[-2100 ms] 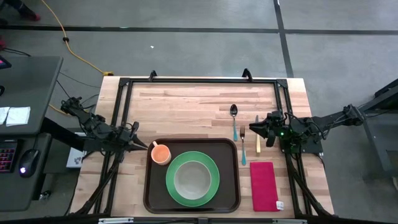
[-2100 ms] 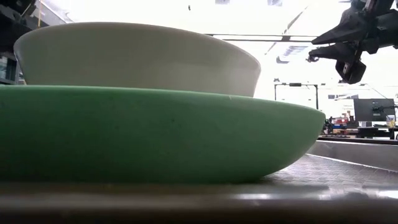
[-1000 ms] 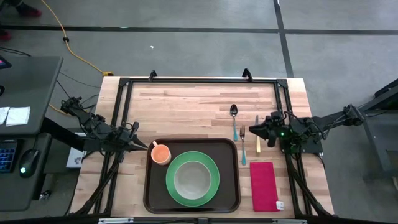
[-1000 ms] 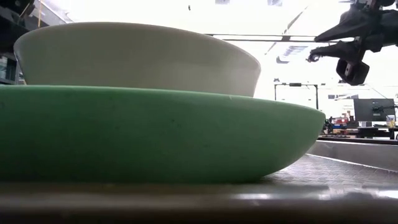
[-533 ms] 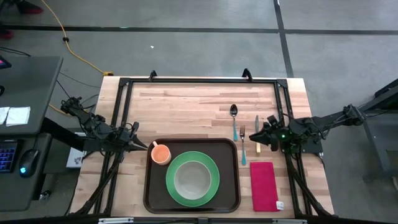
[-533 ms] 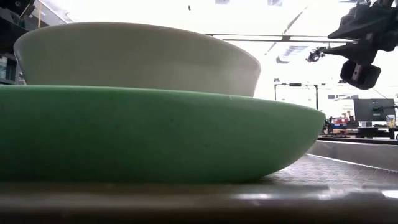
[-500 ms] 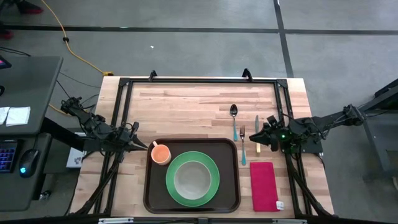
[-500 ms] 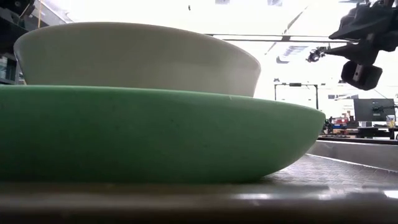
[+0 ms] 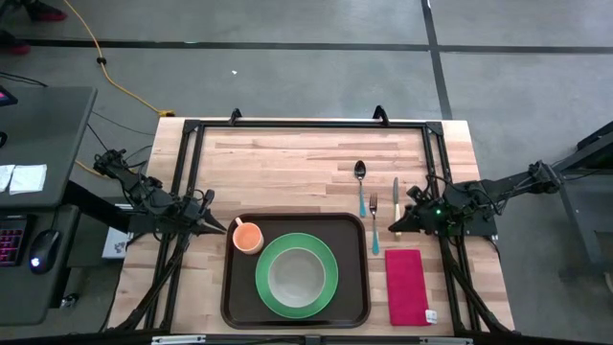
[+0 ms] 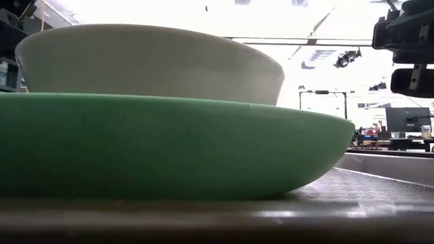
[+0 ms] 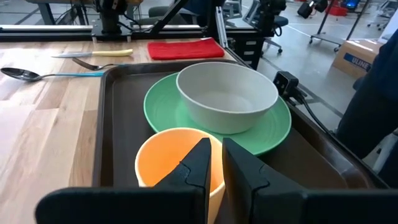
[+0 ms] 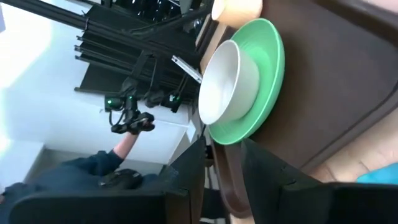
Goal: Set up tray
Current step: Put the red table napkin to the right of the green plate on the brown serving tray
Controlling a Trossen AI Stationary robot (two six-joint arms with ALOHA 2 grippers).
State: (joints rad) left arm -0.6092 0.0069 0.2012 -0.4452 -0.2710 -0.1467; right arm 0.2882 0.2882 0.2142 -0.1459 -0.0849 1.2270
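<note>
Right pincer (image 9: pixel 394 224) sits over the knife (image 9: pixel 396 202), gap between fingers narrow, nothing visibly pinched. Fork (image 9: pixel 374 222) just beside it toward the tray (image 9: pixel 350 287), spoon (image 9: pixel 360 182) next. All three lie lengthwise front-to-back. Right arm is clearly nearer. Left pincer (image 9: pixel 222 226), fingers nearly together, waits at the cup (image 9: pixel 248 236).

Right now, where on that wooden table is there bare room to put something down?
The far strip of light wooden table, beyond the dark brown rectangular tray and beside the teal-handled spoon, is bare. Crowded: tray and cutlery row.
</note>
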